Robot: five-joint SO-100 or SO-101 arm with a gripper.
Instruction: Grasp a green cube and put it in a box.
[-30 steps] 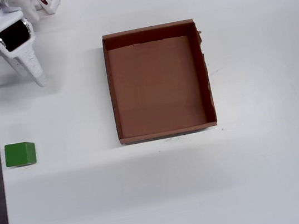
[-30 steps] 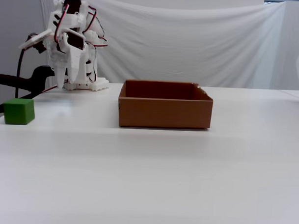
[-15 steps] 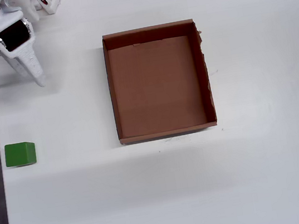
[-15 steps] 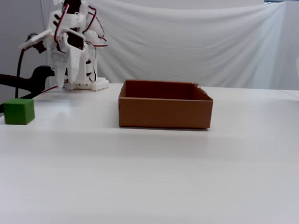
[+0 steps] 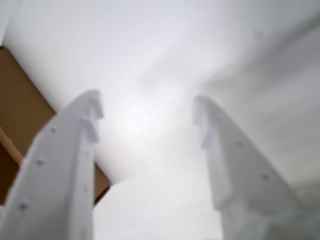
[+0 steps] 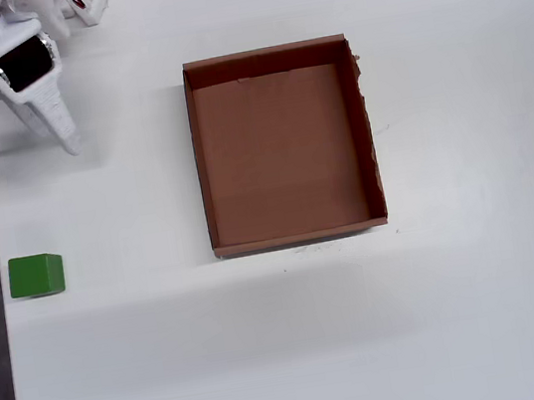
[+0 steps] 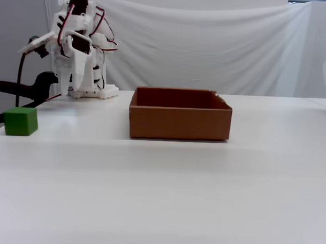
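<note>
Box (image 6: 285, 155): brown cardboard, matt, with one ragged torn edge. Cube (image 6: 36, 276): solid green, matt, plain smooth faces. Table (image 6: 271, 360): white, smooth, faintly sheened. Gripper (image 5: 145, 117): white plastic fingers (image 5: 70, 165), slightly grainy, dotted with small holes. Backdrop (image 7: 208, 48): white cloth, softly creased. Arm (image 7: 77, 44): white plastic carrying red wires.

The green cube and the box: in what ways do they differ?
The green cube is small, solid and bright green; the box is far larger, brown and open-topped. In the overhead view the cube sits near the table's left edge, the box near the middle. Both rest on the white table, untouched.
</note>
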